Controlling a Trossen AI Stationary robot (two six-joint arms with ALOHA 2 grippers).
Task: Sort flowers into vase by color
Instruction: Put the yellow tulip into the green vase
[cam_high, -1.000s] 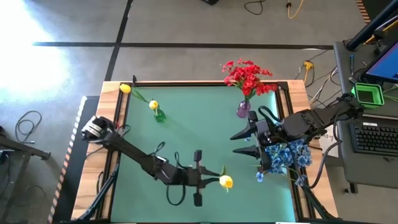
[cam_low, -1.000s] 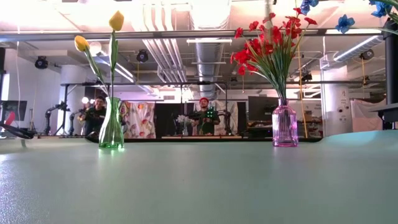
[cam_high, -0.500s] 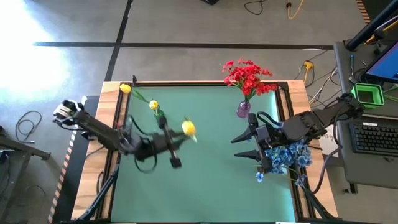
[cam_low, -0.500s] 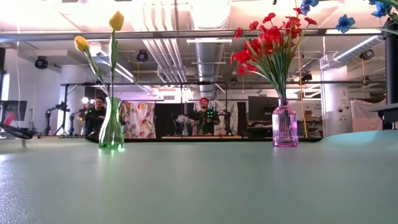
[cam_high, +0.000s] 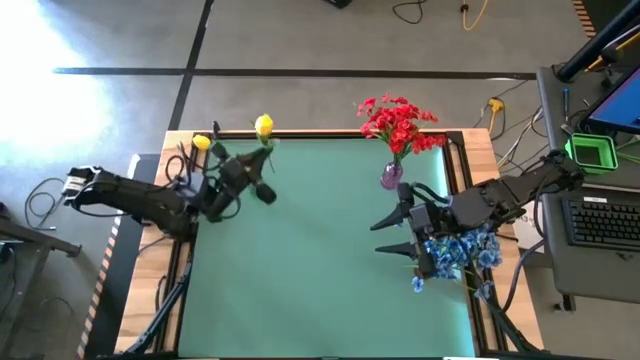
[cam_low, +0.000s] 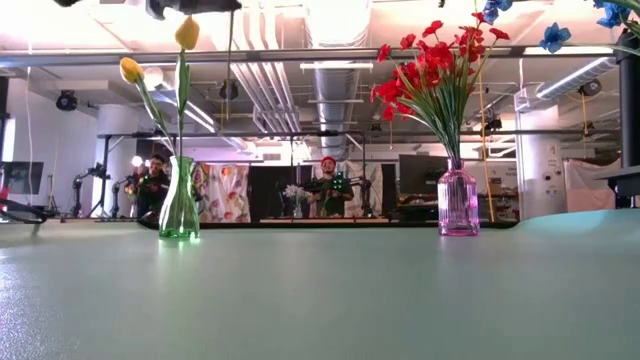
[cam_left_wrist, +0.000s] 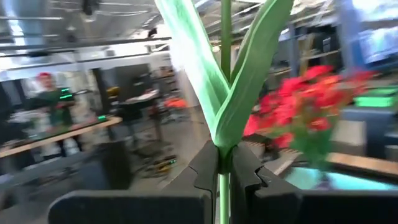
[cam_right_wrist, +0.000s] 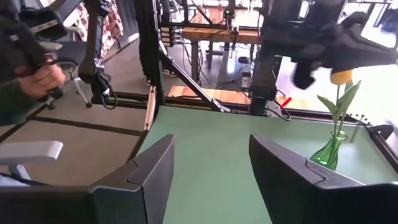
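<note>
My left gripper (cam_high: 255, 172) is over the table's far left part, shut on a yellow tulip (cam_high: 264, 125) whose head points toward the far edge. In the low view it shows at the top (cam_low: 190, 6), above the green vase (cam_low: 180, 205), which holds two yellow tulips (cam_low: 187, 32). A purple vase (cam_high: 390, 178) holds the red flowers (cam_high: 400, 122). My right gripper (cam_high: 392, 232) is open over the table's right part, beside the blue flowers (cam_high: 460, 250). It touches nothing. My left gripper pinches the yellow tulip's stem (cam_left_wrist: 224, 198) between its two fingers, just below where the green leaves (cam_left_wrist: 231, 93) spread. The flower is lifted clear of the table. In the low view its thin stem (cam_low: 230, 55) hangs below the gripper, beside the tulips in the green vase.
A wooden rim (cam_high: 330, 134) frames the green table top. The middle and near part of the table (cam_high: 320, 280) is bare. People stand in the room behind the table (cam_low: 328, 185). A desk with a keyboard (cam_high: 605, 222) lies to the right.
My left gripper has carried the yellow tulip from the table's near middle up and toward the far left corner, over the green vase, staying shut on the stem. The tulip has turned about; its head now points toward the far edge. My right arm has kept still.
</note>
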